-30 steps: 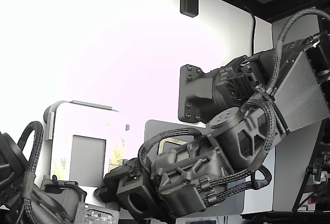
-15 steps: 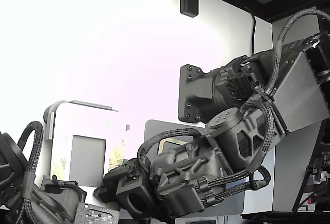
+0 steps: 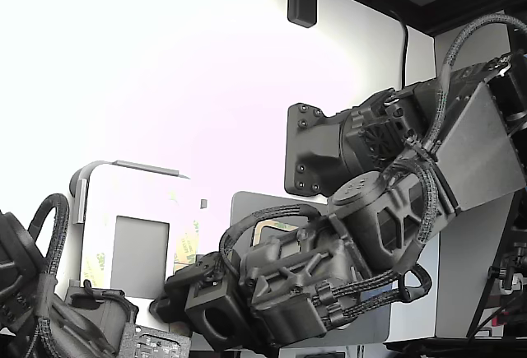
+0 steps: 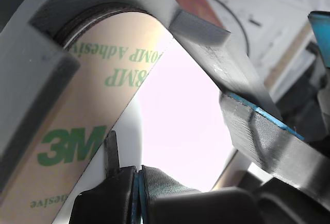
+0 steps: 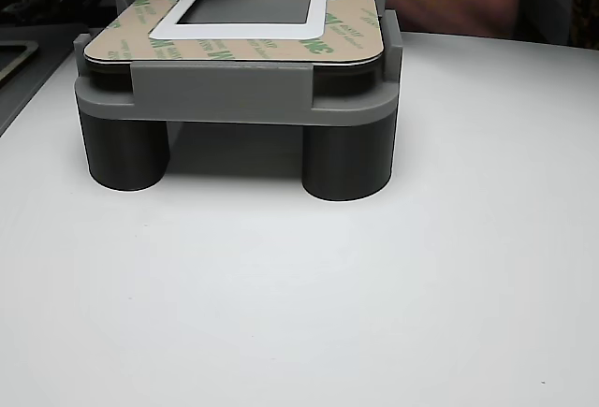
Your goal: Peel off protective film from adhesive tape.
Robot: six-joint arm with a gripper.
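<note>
Peeling has barely begun, by the look of it: in the other view the protective film [image 5: 239, 49] lies flat and whole as a tan 3M-printed ring on top of the grey fixture [image 5: 220, 94], which stands on the white counter [image 5: 309, 295]. No lifted corner shows there, and the adhesive tape beneath is covered, so I cannot see it. In the wrist view the same liner [image 4: 87, 116] curves round the fixture's corner just ahead of the end effector [image 4: 138, 183], whose two blue-edged fingertips [image 4: 124, 190] are pressed together. Whether they pinch the liner's edge or merely meet beside it I cannot tell. Nearly the whole strip-off remains.
</note>
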